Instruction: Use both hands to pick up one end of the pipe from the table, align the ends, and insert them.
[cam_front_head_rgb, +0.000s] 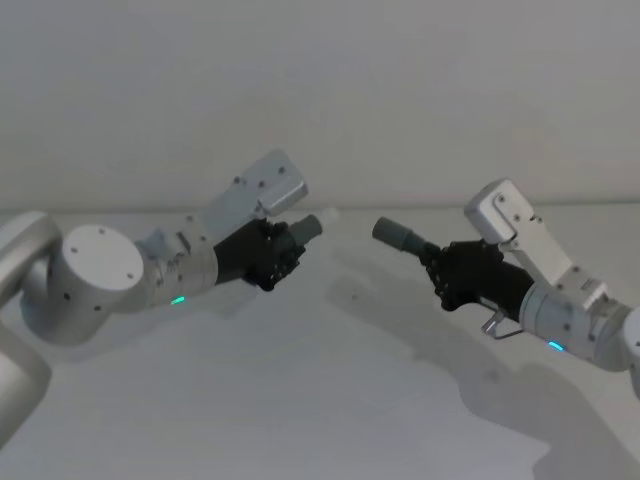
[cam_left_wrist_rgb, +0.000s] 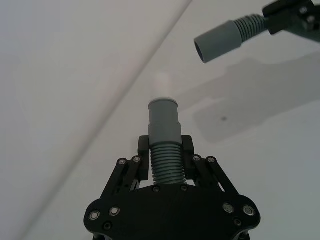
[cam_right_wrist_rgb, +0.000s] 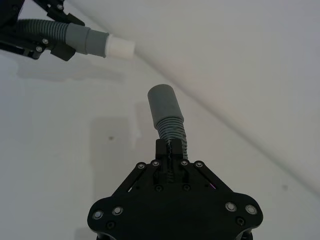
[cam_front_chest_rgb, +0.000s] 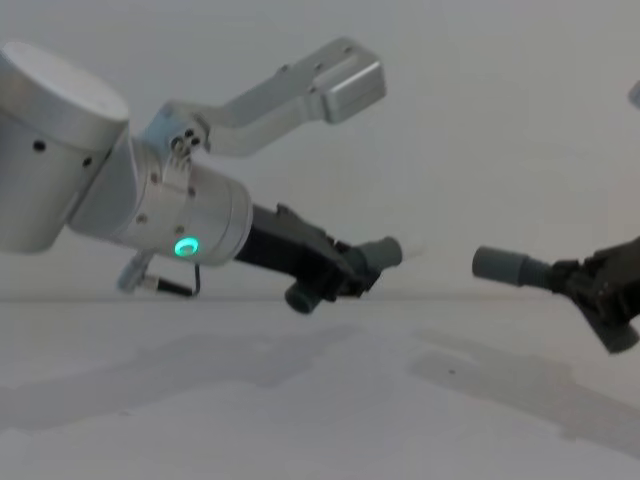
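Note:
Both pipe pieces hang above the white table, their ends facing each other across a small gap. My left gripper is shut on the ribbed body of one piece, whose grey sleeve carries a narrower white tip pointing right. On the right, my right gripper is shut on the other ribbed piece; its wider open collar points left and sits slightly lower than the tip in the head view.
A pale wall rises behind the table's far edge. Shadows of the arms fall on the table beneath the grippers. The left arm's elbow bulks at the near left.

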